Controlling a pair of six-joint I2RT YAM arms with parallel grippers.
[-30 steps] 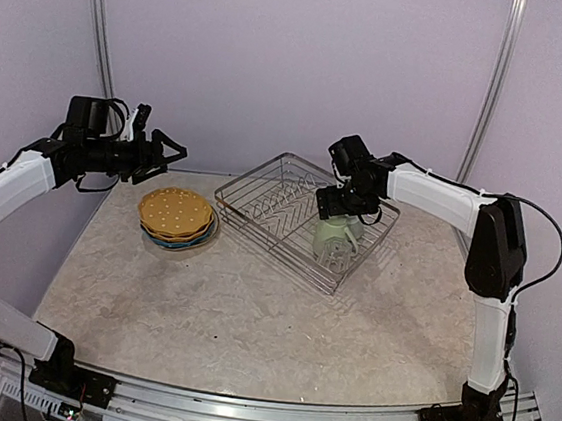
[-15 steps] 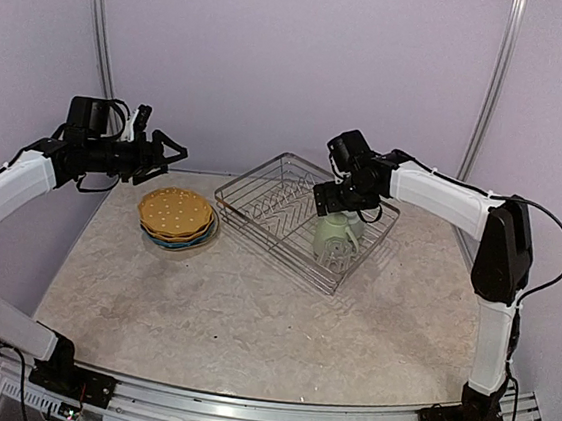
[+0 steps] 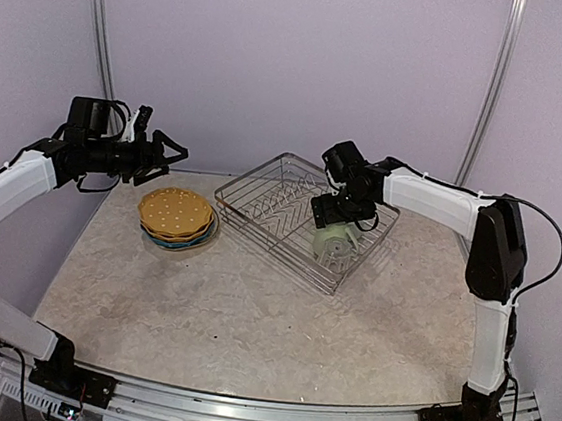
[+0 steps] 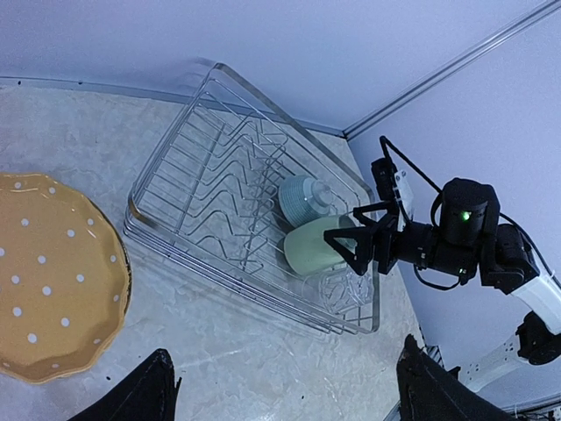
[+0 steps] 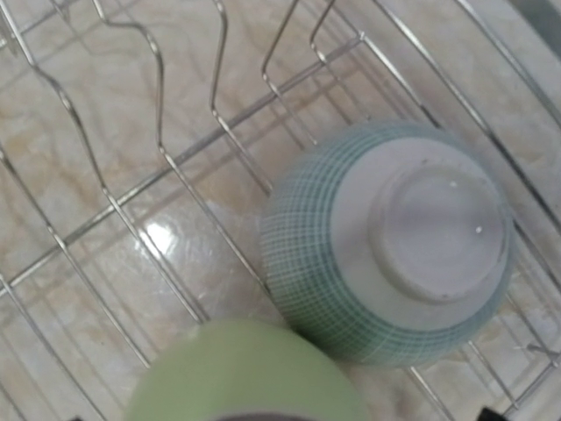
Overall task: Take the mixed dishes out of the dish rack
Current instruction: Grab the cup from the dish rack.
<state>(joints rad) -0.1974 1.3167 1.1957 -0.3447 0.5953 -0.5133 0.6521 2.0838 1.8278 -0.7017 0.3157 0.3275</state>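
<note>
Tabletop (image 3: 250, 318) stretches wide across the lower half of the overhead view. The dish rack (image 3: 251, 173) sits centre right, close to the back wall. Left of it rests the stack of plates (image 3: 174, 213), an orange dotted one on top. The left gripper (image 3: 172, 149) hangs higher in the frame, fingers spread, holding nothing. At the rack's right end the pale green mug (image 3: 336, 242) lies tilted just beside the small light-blue bowl (image 4: 304, 198) (upturned, foot showing). The right gripper (image 3: 333, 214) is spread wide at the mug; contact is unclear.

Left claw (image 3: 172, 149) raised — right claw (image 3: 332, 209) lowered — both agape.
</note>
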